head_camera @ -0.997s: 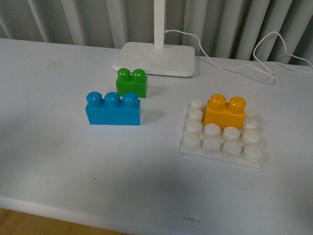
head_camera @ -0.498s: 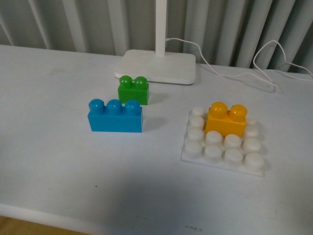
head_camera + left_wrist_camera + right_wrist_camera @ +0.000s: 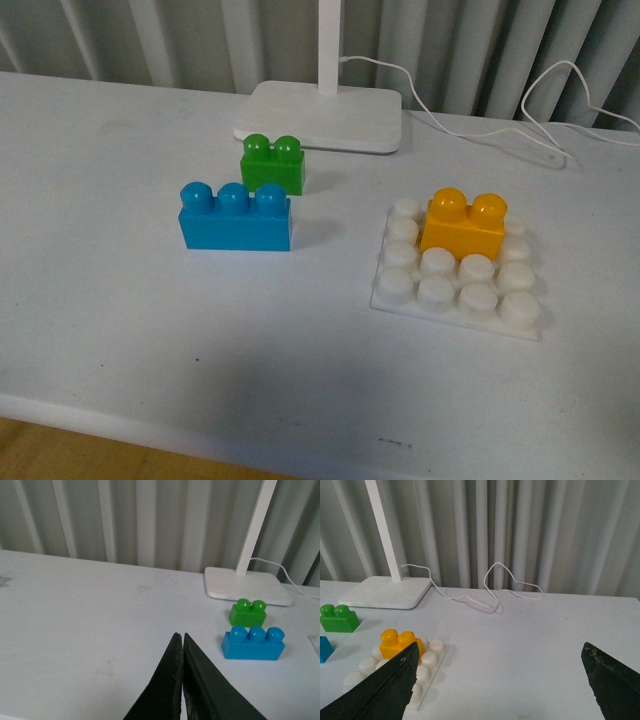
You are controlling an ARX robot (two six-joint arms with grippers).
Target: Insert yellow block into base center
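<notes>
Yellow-orange block (image 3: 461, 226) on white studded base (image 3: 457, 290); blue brick (image 3: 235, 219), green brick (image 3: 273, 165), white table (image 3: 120, 300).

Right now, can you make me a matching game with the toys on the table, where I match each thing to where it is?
Things:
1. yellow block
2. green brick
3. blue brick
4. left gripper

Places or states:
A. just in front of the lamp foot
B. sitting on the base
C. shut, holding nothing
D. alone on the table, in front of the green brick

Pairs: 1-B, 2-A, 3-D, 4-C
</notes>
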